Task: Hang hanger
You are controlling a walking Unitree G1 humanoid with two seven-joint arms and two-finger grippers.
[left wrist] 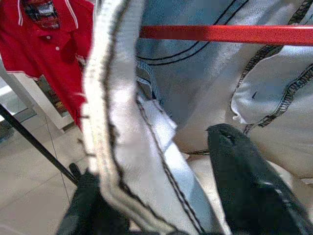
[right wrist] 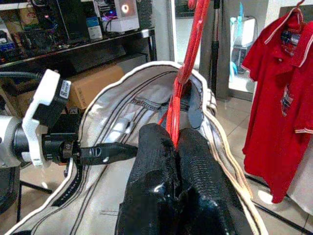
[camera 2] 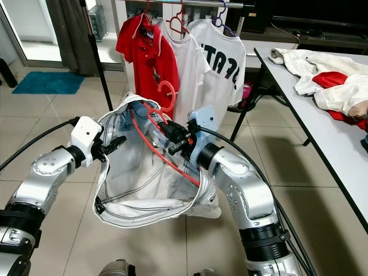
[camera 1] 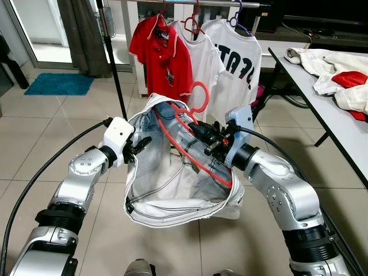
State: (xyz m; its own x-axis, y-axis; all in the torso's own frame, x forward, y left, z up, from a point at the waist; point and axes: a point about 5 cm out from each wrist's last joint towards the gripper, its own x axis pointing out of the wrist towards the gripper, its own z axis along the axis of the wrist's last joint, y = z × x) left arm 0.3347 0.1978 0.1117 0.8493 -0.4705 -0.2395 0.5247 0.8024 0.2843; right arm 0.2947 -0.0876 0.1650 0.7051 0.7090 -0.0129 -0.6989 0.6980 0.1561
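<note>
Pale floor tiles [camera 1: 52, 132] spread across a room where a clothes rail [camera 1: 213, 3] stands ahead of the robot, carrying a red polo shirt [camera 1: 160, 54], a plain white shirt [camera 1: 201, 63] and a white shirt with dark lettering [camera 1: 238, 60], each on its own hook. To the robot's right a white table [camera 1: 339, 123] holds a heap of white and red clothing [camera 1: 339, 77]. A blue mat [camera 1: 57, 83] lies on the floor at the far left, near a dark curtain [camera 1: 86, 34].

Between the two arms hangs a white garment with dark stitching [camera 1: 172, 190], spread open like a bag at chest height in front of the rail. A red hanger [camera 1: 195, 123] sits inside it, its hook rising above the cloth and its long red arm running down through the opening towards the right arm.

The right gripper [right wrist: 175, 147] has its black fingers pressed together on the hanger just below the hook, the red bar pinched between them. The left gripper [camera 1: 138, 145] is at the garment's left edge; in the left wrist view, one dark finger [left wrist: 244, 181] lies inside the cloth and the other outside, so the thick seamed hem [left wrist: 107, 122] lies between them. The hanger's red bar [left wrist: 230, 33] crosses just beyond that hem.
</note>
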